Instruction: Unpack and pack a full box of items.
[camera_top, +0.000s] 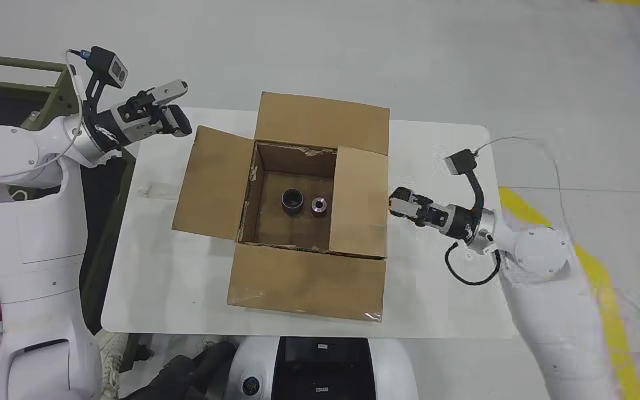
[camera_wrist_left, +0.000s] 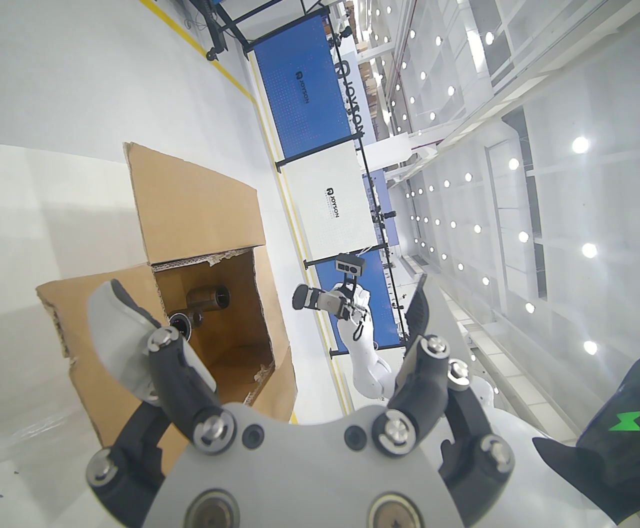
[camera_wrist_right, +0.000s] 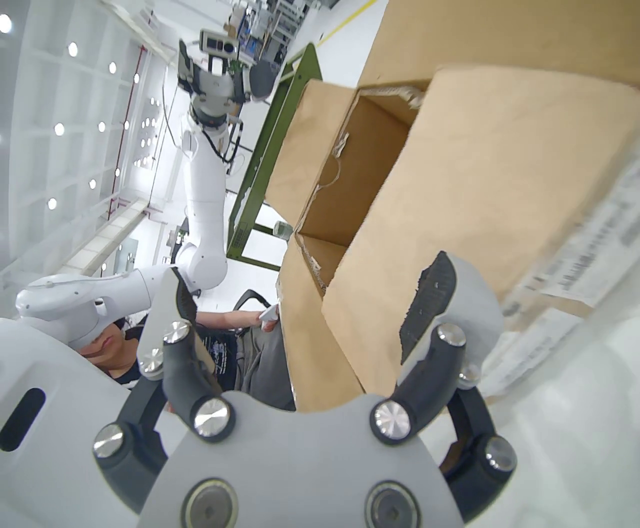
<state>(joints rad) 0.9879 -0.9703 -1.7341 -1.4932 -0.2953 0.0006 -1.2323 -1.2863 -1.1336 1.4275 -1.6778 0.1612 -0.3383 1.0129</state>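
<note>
Table (camera_top: 430, 290): box (camera_top: 305, 282) centred, opened.
Left gripper (camera_top: 182, 108), right gripper (camera_top: 394, 203): spread wide, empty.
Risk: right flap (camera_top: 360, 200) could be snagged by right gripper.

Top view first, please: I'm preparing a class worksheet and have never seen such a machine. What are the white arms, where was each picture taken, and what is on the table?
They belong to a two-armed robot. The top view looks down from above its arms; the other two come from cameras on its wrists. On the white table stands an open cardboard box holding a black cylinder and a smaller metal cylinder. The left arm and right arm are on opposite sides of the box, jaws open, holding nothing.
</note>
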